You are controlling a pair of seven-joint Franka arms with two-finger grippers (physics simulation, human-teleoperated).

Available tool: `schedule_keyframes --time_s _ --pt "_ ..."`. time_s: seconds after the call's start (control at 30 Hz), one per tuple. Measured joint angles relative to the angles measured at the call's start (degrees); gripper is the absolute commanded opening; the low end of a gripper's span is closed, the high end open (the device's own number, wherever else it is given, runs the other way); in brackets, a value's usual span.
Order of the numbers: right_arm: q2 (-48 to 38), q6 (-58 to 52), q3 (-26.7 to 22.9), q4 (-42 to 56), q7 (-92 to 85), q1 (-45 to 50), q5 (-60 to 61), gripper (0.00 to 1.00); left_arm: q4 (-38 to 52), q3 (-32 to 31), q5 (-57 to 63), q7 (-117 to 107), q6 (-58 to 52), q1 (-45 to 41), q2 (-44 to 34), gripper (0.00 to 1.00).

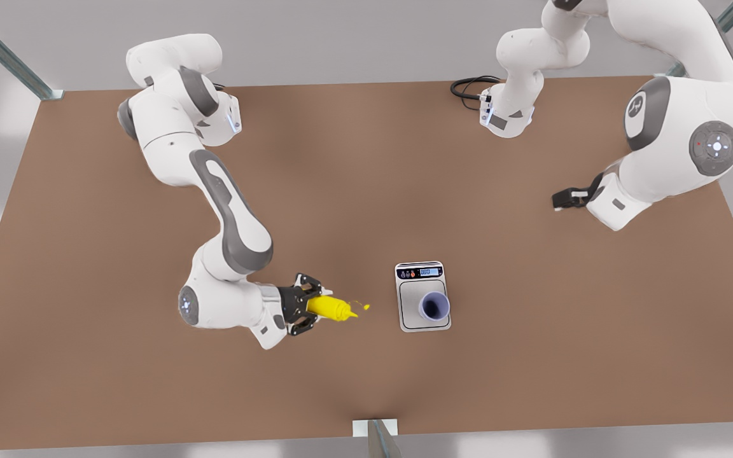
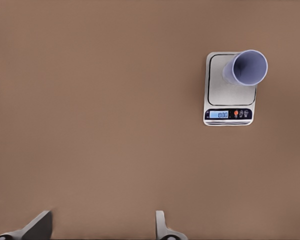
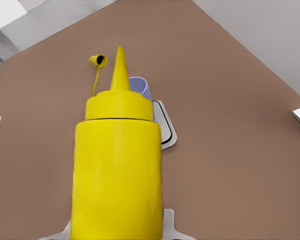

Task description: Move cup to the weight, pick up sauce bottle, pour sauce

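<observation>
The lavender cup (image 1: 434,306) stands upright on the silver weight (image 1: 412,304), toward the plate's corner away from the display. My right gripper (image 1: 315,310) is at the front view's left of the weight, shut on the yellow sauce bottle (image 1: 331,308). The bottle lies roughly level, nozzle toward the weight and a gap short of it, its tethered cap hanging open. In the right wrist view the sauce bottle (image 3: 117,165) points at the cup (image 3: 141,86) and the weight (image 3: 168,132). My left gripper (image 1: 564,198) waits open at the front view's far right, seeing the cup (image 2: 246,67) and the weight (image 2: 225,95).
A brown table (image 1: 366,191) carries everything. A black cable (image 1: 468,86) loops by the arm base at the back. A metal post (image 1: 376,436) stands at the table's near edge. The left gripper's fingertips (image 2: 162,227) hang over bare tabletop.
</observation>
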Motion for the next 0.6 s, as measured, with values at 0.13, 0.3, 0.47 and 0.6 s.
schedule_keyframes --time_s 0.13,0.3,0.47,0.6 --pt "0.13 4.34 0.09 -0.01 1.61 4.86 -0.08 0.45 -0.90 1.51 1.28 0.01 0.30 -0.73 0.02 1.00" --pt "0.22 7.68 -0.12 -0.01 1.30 7.87 -0.40 0.45 -1.34 1.85 1.76 0.01 0.82 -0.21 -0.02 1.00" --pt "1.08 13.18 -0.44 0.05 2.79 10.60 -0.82 0.46 -1.08 1.83 1.90 -0.08 0.73 -0.26 1.95 1.00" --pt "1.49 13.42 -0.48 1.55 3.81 11.04 -1.14 0.46 -1.08 1.76 1.94 -0.08 1.00 -0.35 2.97 1.00"
